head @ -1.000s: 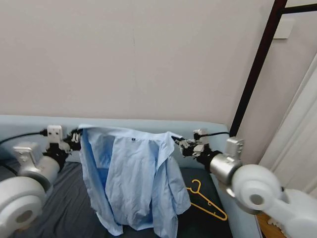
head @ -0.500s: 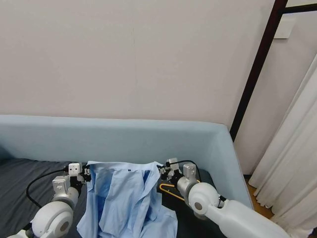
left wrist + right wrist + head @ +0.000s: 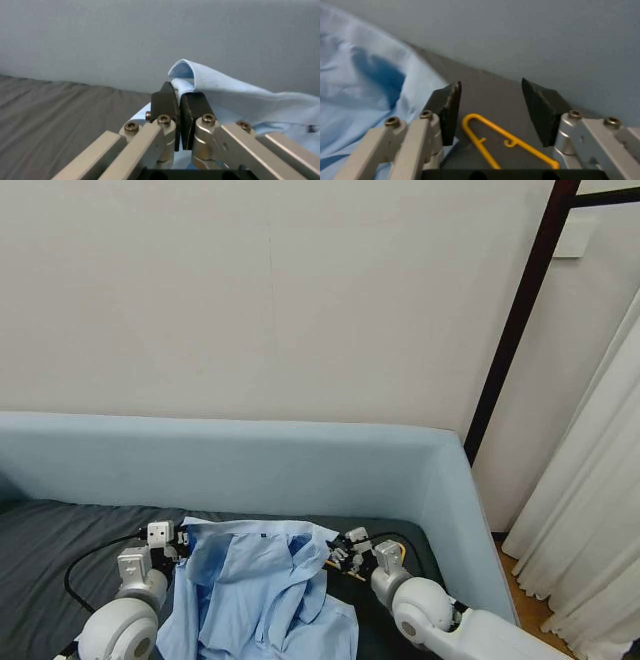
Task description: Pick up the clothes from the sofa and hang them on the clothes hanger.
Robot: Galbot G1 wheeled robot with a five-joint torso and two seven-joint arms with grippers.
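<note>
Your left claw point(image 3: 177, 98), reaching low over the sofa point(image 3: 300, 470), pinches an edge of the blue shirt point(image 3: 262, 580). Your right claw point(image 3: 492, 92) gapes wide above the yellow hanger point(image 3: 492, 144).

No legible text, brand, number or sign. A small dark tag point(image 3: 262, 533) on the shirt point(image 3: 250, 605), lower centre of the head view, is too small to read.

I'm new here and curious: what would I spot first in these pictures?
A light blue shirt slumped on the sofa catches the eye first, low in the head view between the two arms. The left gripper is shut on a fold of it. The right gripper is open, with a yellow hanger lying on the sofa just past it.
</note>
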